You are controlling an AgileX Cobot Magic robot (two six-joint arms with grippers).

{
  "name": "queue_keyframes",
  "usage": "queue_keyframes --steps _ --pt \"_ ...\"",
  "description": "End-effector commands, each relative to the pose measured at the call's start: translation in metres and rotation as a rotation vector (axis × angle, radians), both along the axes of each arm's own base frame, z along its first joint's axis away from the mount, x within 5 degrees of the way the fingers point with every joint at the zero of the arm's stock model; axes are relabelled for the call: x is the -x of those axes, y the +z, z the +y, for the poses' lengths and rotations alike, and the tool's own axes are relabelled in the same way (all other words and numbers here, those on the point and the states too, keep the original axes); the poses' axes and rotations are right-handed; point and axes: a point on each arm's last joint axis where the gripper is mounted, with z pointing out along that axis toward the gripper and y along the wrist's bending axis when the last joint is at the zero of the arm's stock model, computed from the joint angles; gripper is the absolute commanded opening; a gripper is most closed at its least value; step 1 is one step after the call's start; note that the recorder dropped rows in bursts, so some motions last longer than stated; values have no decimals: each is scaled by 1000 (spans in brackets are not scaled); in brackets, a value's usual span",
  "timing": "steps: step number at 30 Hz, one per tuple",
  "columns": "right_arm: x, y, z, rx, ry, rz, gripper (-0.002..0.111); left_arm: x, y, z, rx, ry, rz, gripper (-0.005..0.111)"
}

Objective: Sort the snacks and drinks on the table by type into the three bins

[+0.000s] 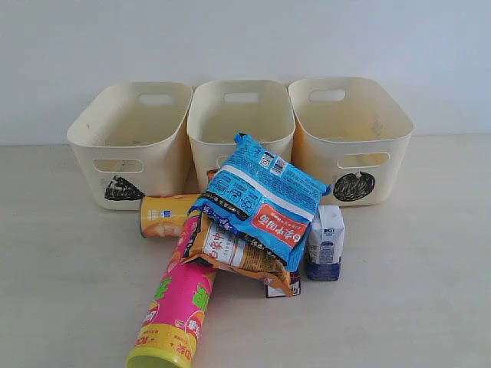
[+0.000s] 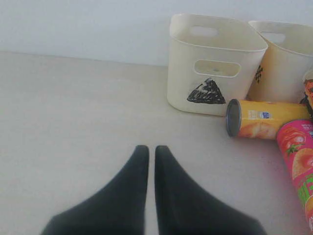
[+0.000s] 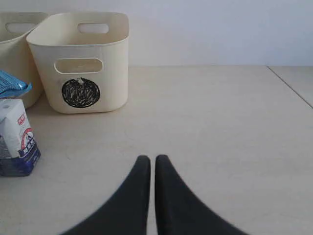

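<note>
Three cream bins stand in a row at the back: triangle bin (image 1: 129,142), square bin (image 1: 240,126), circle bin (image 1: 349,134). In front lies a heap: the blue bag (image 1: 262,195) on top of the orange-brown bag (image 1: 234,253), the yellow tube (image 1: 165,215) lying on its side, the pink tube (image 1: 175,310) pointing toward the front. The white-and-blue carton (image 1: 327,242) stands upright on the right. The dark purple box (image 1: 282,287) peeks from under the bags. My left gripper (image 2: 147,149) hangs shut over bare table, left of the heap. My right gripper (image 3: 148,158) is shut, right of the carton (image 3: 17,137).
The pale beige table (image 1: 430,291) runs wide on both sides of the heap. A seam or table edge (image 3: 291,88) shows in the right wrist view. A plain light wall stands behind the bins. Neither arm shows in the exterior view.
</note>
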Motion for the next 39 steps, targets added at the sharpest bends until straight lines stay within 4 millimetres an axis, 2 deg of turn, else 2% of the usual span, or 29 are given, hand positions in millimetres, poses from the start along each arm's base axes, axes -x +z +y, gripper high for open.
queue_keyframes --steps 1,4,17,21,23,24,26,29,31,35,39 --pt "0 1 0 6 -7 -19 1 0 3 0 8 3 -21 4" --pt "-1 6 -1 12 -13 -82 1 0 3 0 8 3 -21 4" --pt "5 51 -5 19 -62 -576 1 0 3 0 8 3 -21 4" --pt "9 60 -6 -253 -34 -692 1 0 3 0 8 3 -21 4" --pt "11 64 -4 -328 2 -740 1 0 3 0 8 3 -21 4" --pt "11 64 -2 -316 21 -737 1 0 3 0 8 3 -21 4" --pt "14 76 0 -278 46 -759 1 0 3 0 8 3 -21 4" --pt "15 103 3 -217 71 -787 1 0 3 0 8 3 -21 4" --pt "8 123 4 -188 74 -764 1 0 3 0 8 3 -21 4" --pt "-16 158 4 -105 64 -637 1 0 3 0 8 3 -21 4" --pt "-46 180 1 -34 30 -487 1 0 3 0 8 3 -21 4"
